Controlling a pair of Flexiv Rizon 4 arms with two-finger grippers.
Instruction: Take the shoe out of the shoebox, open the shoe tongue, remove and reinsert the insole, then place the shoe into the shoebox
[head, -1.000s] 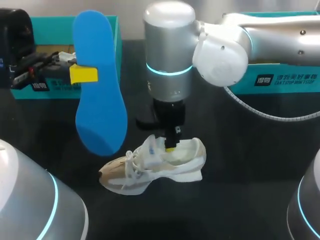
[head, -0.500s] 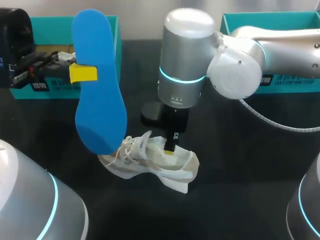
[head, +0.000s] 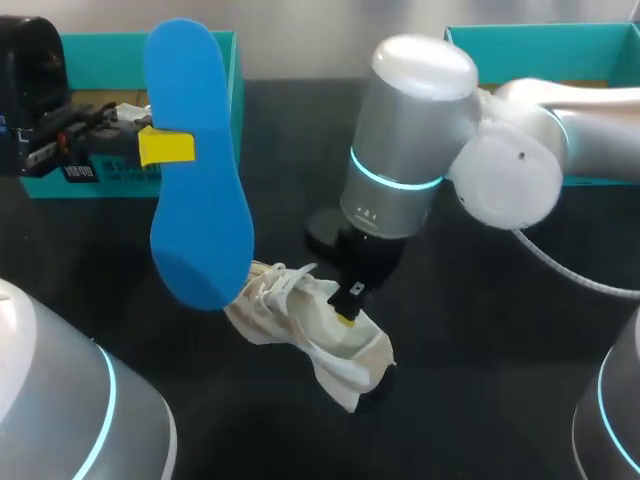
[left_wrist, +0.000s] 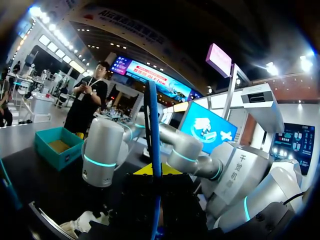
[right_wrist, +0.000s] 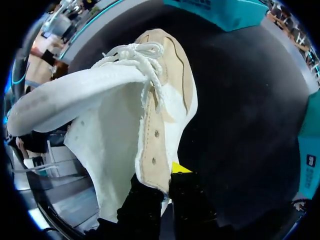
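Note:
My left gripper is shut on a blue insole and holds it upright above the table's left half. In the left wrist view the insole stands edge-on between the yellow tips. The white and beige shoe is tilted just below the insole's lower end, opening upward. My right gripper is shut on the shoe's side wall beside the opening. The right wrist view shows the shoe with its laces ahead of that gripper, one yellow tip outside the beige edge.
A teal shoebox stands at the back left behind the insole, with paper inside. A second teal box sits at the back right behind my right arm. The dark tabletop spreads around the shoe.
My right arm has swung to the right and nearer, turning the shoe so its heel now points to the front and its toe lies under the insole. The left arm and insole have stayed put.

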